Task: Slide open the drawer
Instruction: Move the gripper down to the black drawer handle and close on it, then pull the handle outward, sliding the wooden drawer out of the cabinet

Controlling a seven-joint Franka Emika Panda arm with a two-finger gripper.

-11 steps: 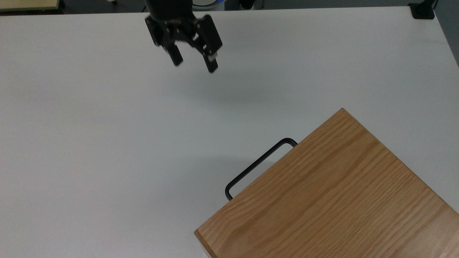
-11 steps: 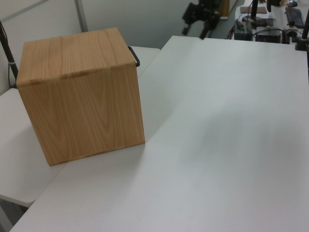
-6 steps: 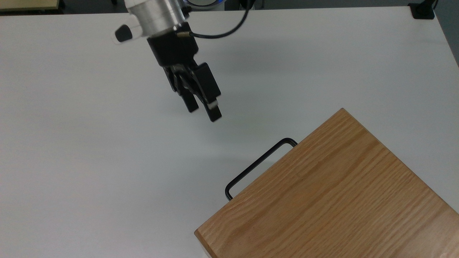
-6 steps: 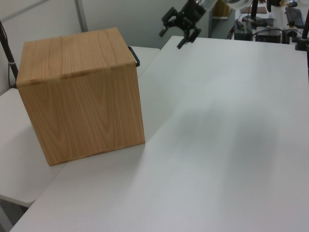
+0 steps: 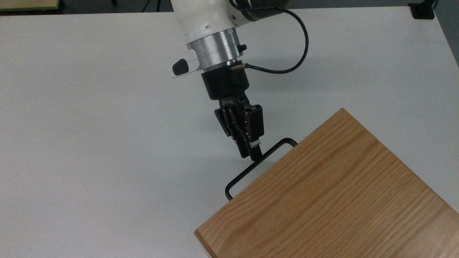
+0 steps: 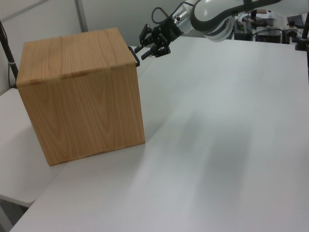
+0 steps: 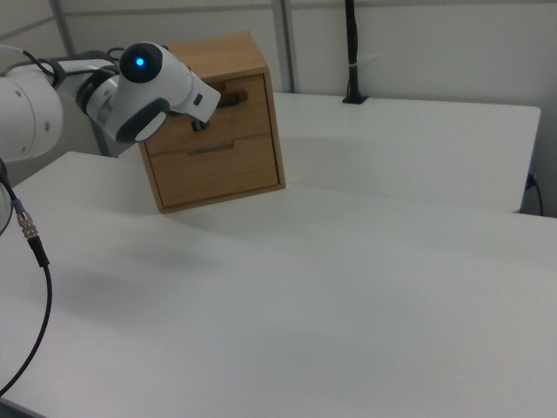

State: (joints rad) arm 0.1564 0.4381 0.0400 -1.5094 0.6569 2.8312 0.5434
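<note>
Top view: my gripper, black, hangs at the middle of the black bar handle; whether my fingers are apart or together I cannot tell. Oak cabinet top fills the table's lower right corner in the top view and covers the drawer front. Black cable loops from my wrist toward the far edge. Left view: cabinet stands at the table's far left corner in the left view; my gripper is just beside the handle end. Right view: the drawer, uppermost of two fronts, sits flush, not slid out; a lower drawer front beneath it; my white wrist housing blocks the upper front's left part in the right view. A black post stands on the far table edge.
</note>
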